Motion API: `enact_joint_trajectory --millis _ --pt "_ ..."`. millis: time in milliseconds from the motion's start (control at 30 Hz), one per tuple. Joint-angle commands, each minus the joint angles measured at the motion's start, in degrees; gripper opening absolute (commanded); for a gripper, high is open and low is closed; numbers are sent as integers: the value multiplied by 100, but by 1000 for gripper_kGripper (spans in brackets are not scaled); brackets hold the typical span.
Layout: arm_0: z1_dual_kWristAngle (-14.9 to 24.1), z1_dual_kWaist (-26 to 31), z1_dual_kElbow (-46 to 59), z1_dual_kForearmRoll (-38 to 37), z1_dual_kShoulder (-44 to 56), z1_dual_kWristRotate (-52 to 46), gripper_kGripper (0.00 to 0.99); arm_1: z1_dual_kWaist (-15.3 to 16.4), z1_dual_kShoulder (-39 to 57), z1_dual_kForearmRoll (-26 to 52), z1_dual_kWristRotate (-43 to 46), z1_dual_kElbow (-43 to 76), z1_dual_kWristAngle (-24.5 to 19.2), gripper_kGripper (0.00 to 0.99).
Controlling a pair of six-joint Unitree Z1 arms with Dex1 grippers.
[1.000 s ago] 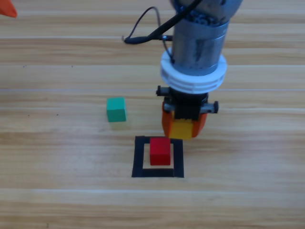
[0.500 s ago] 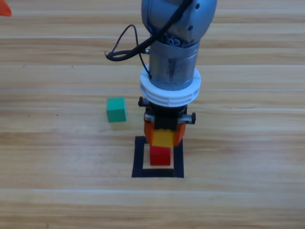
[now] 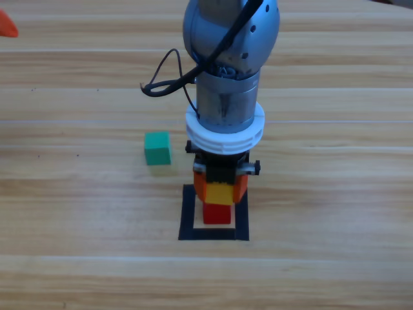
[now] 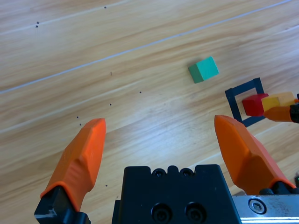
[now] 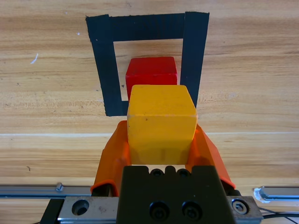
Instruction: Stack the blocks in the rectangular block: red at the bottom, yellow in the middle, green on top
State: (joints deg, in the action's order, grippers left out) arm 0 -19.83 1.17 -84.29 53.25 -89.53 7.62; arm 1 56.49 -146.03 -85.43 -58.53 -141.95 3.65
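One matte yellow (image 5: 161, 120) cube (pincer-clamped (image 5: 161, 140))

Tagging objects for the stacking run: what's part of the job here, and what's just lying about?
Job:
- small matte red cube, inside the tape outline
- small matte yellow cube, held in the right hand
- small teal-green cube, loose on the table
- black tape rectangle

Lying about:
- black cable on the arm
- left hand, open, idle

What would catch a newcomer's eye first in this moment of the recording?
The right gripper, at the table's middle, has its orange fingers shut on the small matte yellow cube, held close above the small red cube inside the black tape rectangle. The small teal-green cube sits alone to the left, and the left gripper waits open at the top-left edge.
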Motion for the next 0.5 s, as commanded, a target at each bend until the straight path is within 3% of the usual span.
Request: enact_joint_trajectory --millis 33,500 --pt "66 41 264 -166 225 -173 990 108 -409 -53 -97 -105 -206 0" --pt "190 -73 395 -272 278 -288 990 117 -470 -53 -106 -149 -215 0"
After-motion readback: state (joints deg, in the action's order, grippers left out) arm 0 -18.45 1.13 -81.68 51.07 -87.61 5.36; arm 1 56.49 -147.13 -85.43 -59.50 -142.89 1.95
